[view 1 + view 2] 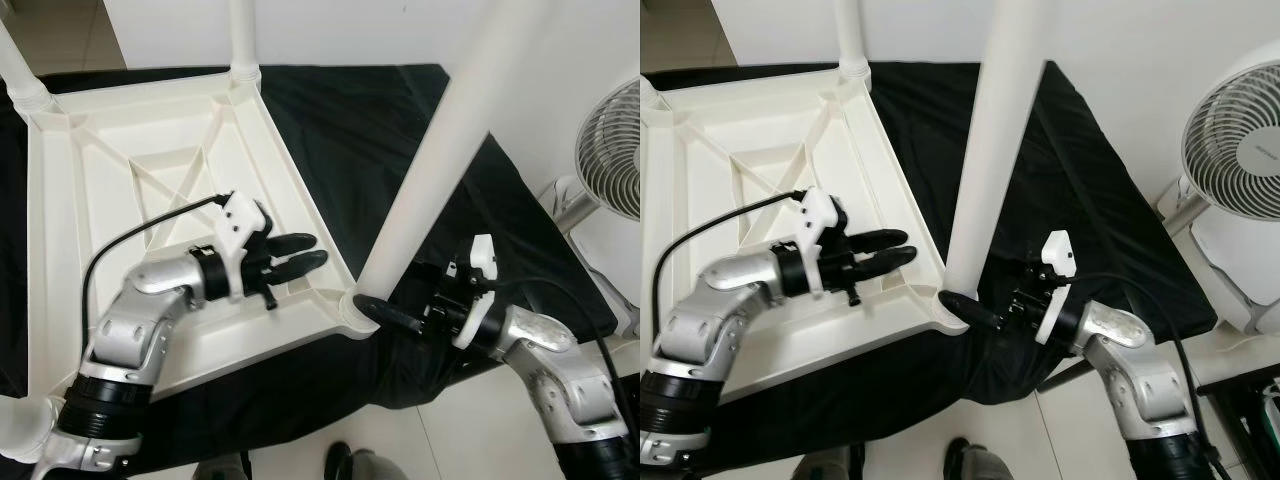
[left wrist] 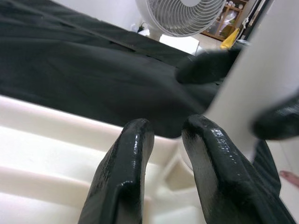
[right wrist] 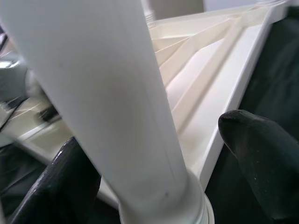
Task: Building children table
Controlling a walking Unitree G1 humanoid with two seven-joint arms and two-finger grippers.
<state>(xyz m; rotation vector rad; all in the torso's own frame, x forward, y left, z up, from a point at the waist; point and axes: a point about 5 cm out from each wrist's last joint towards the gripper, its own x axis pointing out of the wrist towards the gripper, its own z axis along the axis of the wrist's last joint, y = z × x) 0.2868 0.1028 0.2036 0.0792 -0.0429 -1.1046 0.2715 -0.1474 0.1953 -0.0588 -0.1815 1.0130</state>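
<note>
An upturned white plastic table top is seen lying across a black cloth, filling the left half of the frame. A white table leg stands at the top's lower-right corner socket; its long axis runs upward and leans toward the upper right of the frame.

The right gripper, at lower centre right, is placed at the foot of that leg. Its two black fingers are seen spread on either side of the leg, and a firm clamp cannot be confirmed.

The left gripper is held over the ribbed underside just left of the socket, its fingers close together and holding nothing. The leg lies nearer the right gripper, so any seating push is judged to fall to it.

A fan stands at the right edge.
</note>
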